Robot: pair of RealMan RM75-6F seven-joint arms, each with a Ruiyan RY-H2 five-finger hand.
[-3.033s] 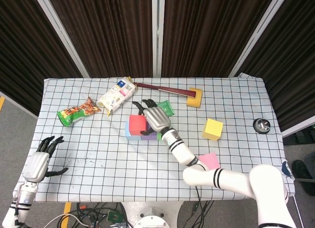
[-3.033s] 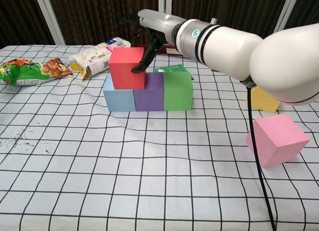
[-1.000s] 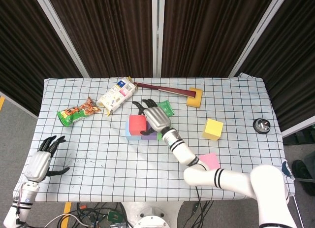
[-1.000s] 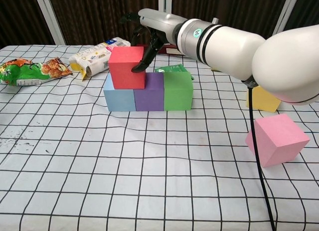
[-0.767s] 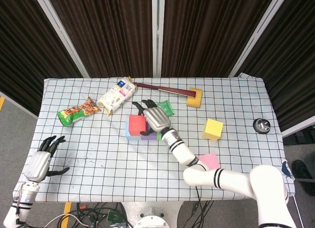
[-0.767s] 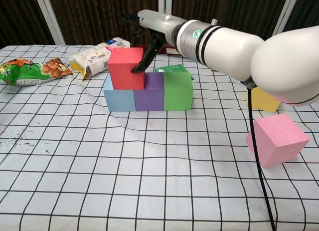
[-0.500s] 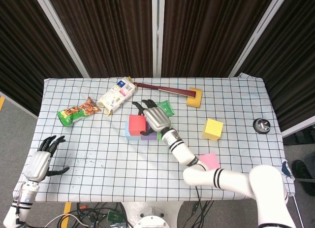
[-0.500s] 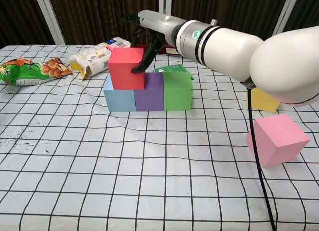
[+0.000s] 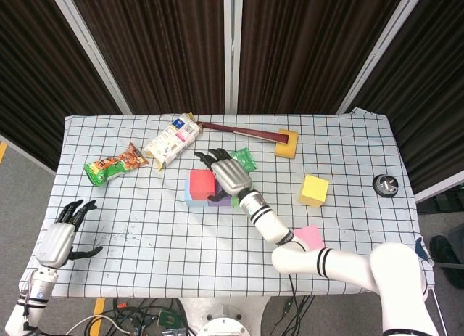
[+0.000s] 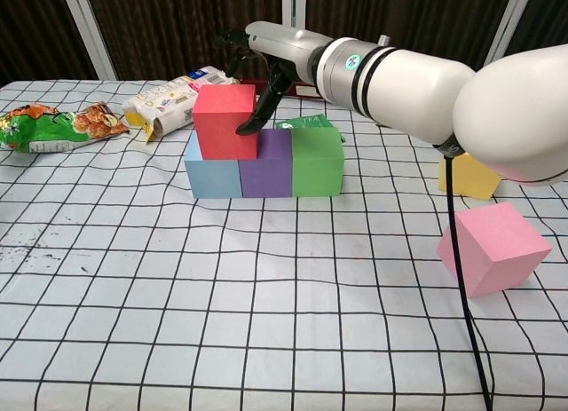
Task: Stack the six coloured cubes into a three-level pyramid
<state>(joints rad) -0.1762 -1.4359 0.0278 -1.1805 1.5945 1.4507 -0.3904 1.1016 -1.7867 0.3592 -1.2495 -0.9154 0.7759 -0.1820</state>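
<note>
The right robot hand (image 10: 259, 69), fingers spread, touches the upright red cube (image 10: 226, 121) atop the left-to-right row of cubes (image 10: 264, 163).

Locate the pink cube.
In the chest view the pink cube lies alone at the right, nearer the camera than the yellow cube.

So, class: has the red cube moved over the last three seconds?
No. The red cube sits where it did, straddling the blue cube and purple cube, with the right robot hand touching its right side.
</note>
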